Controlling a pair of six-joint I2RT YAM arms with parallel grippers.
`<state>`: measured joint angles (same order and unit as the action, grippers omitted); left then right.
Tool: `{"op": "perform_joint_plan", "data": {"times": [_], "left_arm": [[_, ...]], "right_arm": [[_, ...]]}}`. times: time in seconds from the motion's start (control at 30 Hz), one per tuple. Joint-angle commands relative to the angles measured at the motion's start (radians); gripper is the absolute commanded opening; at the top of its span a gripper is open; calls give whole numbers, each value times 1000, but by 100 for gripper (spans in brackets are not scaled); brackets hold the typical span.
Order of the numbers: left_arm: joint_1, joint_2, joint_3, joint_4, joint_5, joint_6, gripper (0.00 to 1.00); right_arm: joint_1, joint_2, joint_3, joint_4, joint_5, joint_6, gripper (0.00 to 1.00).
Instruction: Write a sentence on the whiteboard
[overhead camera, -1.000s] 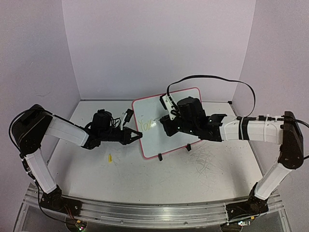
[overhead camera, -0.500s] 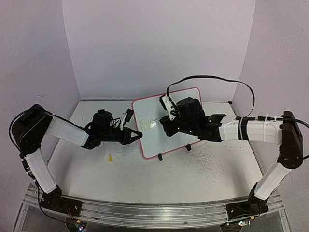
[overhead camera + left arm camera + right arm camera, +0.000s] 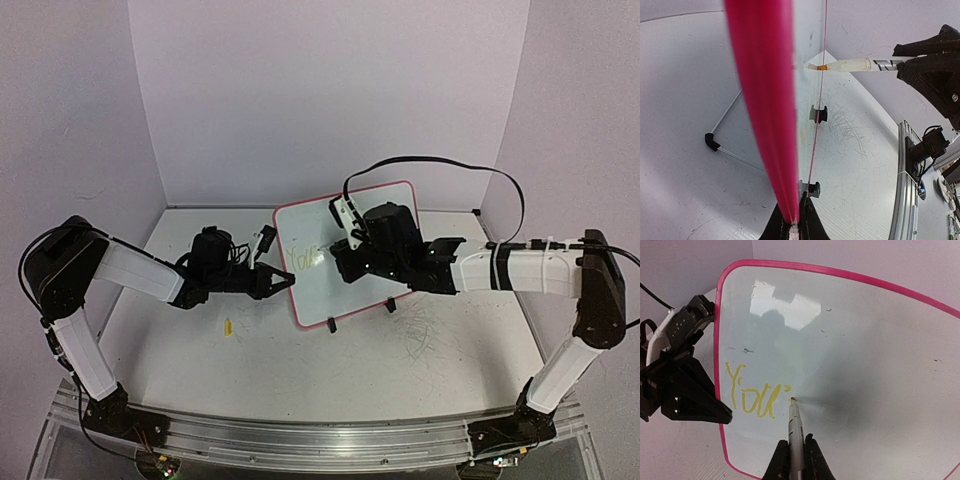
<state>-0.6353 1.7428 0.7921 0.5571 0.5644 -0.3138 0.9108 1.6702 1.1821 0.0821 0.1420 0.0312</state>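
The whiteboard (image 3: 322, 290) stands tilted on the table, white with a pink rim (image 3: 765, 100). My left gripper (image 3: 288, 281) is shut on its left edge, fingers pinching the rim (image 3: 792, 220). My right gripper (image 3: 345, 262) is shut on a white marker (image 3: 795, 425), which points at the board face (image 3: 865, 350). The marker's orange tip touches the board just right of the yellow letters. The sentence (image 3: 752, 395) reads "You'" in pale yellow near the board's left side (image 3: 303, 257). From the left wrist the marker (image 3: 850, 65) meets the board edge-on.
A small yellow piece (image 3: 228, 326) lies on the table left of the board. Grey scratch marks (image 3: 425, 335) cover the table to the right. The board's grey wire stand (image 3: 715, 142) reaches behind it. Purple walls close in on three sides.
The right gripper and marker have shifted very slightly left along the board. The left arm and the board have not moved.
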Motion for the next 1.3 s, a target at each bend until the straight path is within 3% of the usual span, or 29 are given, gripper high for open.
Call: {"op": "perform_joint_plan", "data": {"times": [0.0, 0.93, 1.27], "left_arm": [[-14, 32, 6, -129, -52, 54, 0], [-14, 15, -4, -137, -56, 55, 0], [-14, 14, -4, -139, -56, 51, 0]], "right_arm": [[1, 14, 33, 44, 55, 12, 0], [19, -35, -79, 7, 23, 80, 0], [19, -15, -42, 32, 37, 73, 0]]}}
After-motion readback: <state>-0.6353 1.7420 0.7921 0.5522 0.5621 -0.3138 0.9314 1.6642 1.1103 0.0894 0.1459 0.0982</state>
